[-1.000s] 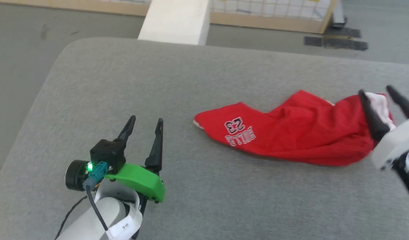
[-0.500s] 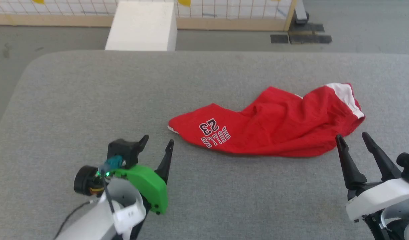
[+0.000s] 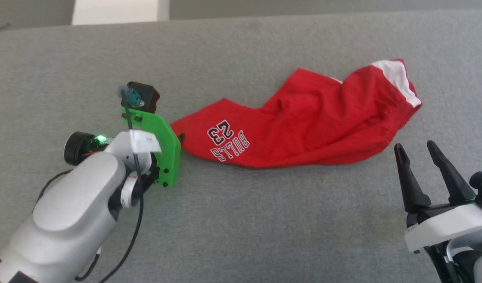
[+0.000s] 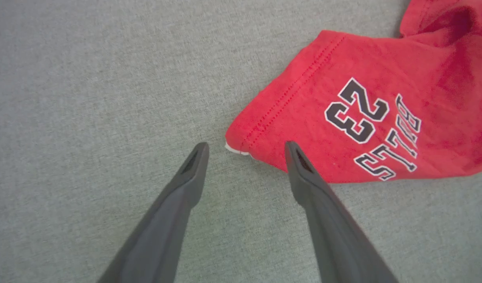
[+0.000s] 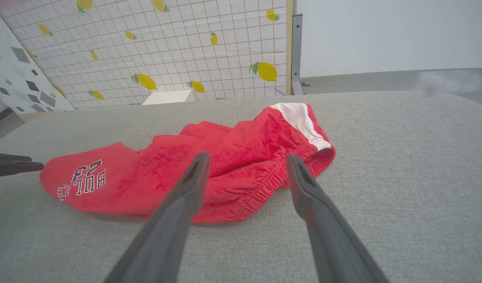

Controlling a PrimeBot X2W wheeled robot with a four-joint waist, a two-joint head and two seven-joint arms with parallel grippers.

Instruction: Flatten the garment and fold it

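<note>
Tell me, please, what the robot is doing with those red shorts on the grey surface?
The robot is setting up to flatten and fold the red shorts, which lie rumpled on the grey padded surface. Its left gripper is open and pointed at the hem corner of the printed leg. Its right gripper is open too, just short of the elastic waistband. Neither has hold of the fabric, so nothing is flattened yet.

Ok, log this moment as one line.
stage: pre-grasp | garment: crumpled, unfolded | left gripper: open at leg hem | right gripper: open, near waistband
</note>
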